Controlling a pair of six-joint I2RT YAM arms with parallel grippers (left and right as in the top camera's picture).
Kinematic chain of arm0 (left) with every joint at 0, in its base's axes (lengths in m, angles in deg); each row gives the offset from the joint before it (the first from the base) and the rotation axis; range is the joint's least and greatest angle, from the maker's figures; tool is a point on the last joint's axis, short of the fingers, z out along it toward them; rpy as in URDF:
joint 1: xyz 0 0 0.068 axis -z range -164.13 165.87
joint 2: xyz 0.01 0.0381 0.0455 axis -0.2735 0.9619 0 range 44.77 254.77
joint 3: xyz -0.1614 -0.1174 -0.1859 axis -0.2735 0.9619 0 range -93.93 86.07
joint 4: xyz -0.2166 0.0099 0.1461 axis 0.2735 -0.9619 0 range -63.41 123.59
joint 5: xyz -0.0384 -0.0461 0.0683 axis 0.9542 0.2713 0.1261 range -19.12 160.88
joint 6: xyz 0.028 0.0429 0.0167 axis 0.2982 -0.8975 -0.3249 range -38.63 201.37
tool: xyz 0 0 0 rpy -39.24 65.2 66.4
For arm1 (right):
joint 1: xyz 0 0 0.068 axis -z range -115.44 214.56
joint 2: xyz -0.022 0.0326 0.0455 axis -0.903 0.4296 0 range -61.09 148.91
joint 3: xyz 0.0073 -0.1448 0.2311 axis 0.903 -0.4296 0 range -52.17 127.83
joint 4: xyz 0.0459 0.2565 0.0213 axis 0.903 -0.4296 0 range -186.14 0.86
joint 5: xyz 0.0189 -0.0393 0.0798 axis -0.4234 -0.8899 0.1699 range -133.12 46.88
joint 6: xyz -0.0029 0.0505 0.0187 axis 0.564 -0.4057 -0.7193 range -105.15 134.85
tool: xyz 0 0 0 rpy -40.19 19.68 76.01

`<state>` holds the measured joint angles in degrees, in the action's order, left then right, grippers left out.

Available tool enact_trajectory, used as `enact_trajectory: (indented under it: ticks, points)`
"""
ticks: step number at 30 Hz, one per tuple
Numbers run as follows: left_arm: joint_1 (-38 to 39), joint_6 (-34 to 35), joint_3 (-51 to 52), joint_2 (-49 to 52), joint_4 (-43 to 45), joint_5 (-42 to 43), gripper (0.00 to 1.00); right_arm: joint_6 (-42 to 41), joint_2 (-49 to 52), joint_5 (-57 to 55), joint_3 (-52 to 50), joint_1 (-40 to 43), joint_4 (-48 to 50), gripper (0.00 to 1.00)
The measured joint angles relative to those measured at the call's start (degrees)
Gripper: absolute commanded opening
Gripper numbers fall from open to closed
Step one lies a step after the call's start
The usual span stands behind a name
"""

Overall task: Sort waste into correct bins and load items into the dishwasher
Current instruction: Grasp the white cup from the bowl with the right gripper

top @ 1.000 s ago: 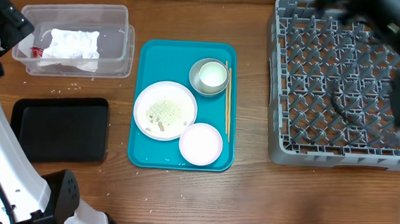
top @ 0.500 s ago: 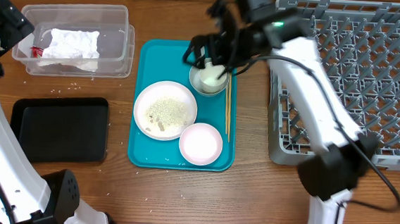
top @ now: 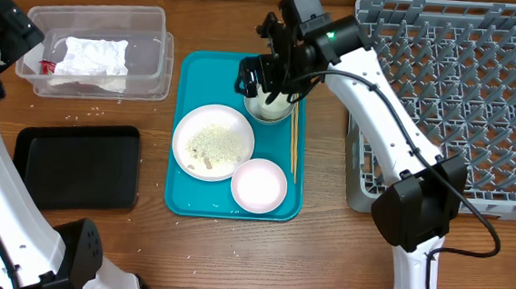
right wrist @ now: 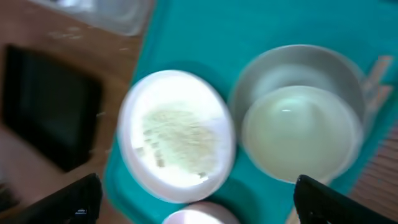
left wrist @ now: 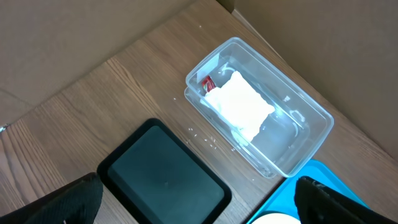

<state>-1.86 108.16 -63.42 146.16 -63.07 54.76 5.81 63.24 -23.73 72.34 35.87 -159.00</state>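
nearest the robot on the teal tray (top: 186, 194), a pinkish bowl (top: 259, 185) sits empty beside a white-pink plate (top: 213, 141) dusted with rice-like grains (top: 211, 145). beyond them the right gripper (top: 269, 83), jaws spread wide, hangs over the small white cup (right wrist: 298, 134) nested in the grey bowl (right wrist: 292, 59), seemingly lined up to lift it for the rack (top: 443, 103). farther left, the left gripper (left wrist: 200, 202), likewise spread, hangs empty above the clear tub (top: 152, 28) holding napkin (top: 91, 58) and wrapper (top: 49, 64).

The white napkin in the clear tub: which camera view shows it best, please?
The left wrist view. There the napkin appears large and sharp inside the clear tub, nothing covering it. The overhead view shows it too, but smaller, near the left edge. The right wrist view does not show it.
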Motion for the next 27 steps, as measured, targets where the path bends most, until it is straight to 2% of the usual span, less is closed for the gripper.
enact_trajectory:
  ticks: [1,4,6,12,19,21,24,27]
  points:
    - [0.0,0.0,0.0,0.0,0.0,0.0,1.0,-0.3,0.0,-2.0,-0.1,-0.3,0.0,1.0]
    - [0.0,0.0,0.0,0.0,0.0,0.0,1.0,-1.7,0.0,-9.6,-0.5,-2.3,0.9,0.83]
    - [0.0,0.0,0.0,0.0,0.0,0.0,1.0,-2.3,0.0,-13.1,-0.5,-3.8,2.1,0.77]
    - [0.0,0.0,0.0,0.0,0.0,0.0,1.0,-3.5,0.3,-23.5,-0.5,-9.0,4.2,0.77]
    - [0.0,0.0,0.0,0.0,0.0,0.0,1.0,-5.1,4.9,-28.7,-0.5,-9.6,3.9,0.76]
    - [0.0,0.0,0.0,0.0,0.0,0.0,1.0,-5.5,7.0,-29.3,-0.6,-9.5,3.8,0.59]
    - [0.0,0.0,0.0,0.0,0.0,0.0,1.0,-6.0,8.1,-29.6,-1.0,-9.5,3.7,0.43]
    - [0.0,0.0,0.0,0.0,0.0,0.0,1.0,-6.1,8.2,-29.4,-1.1,-9.5,3.5,0.41]
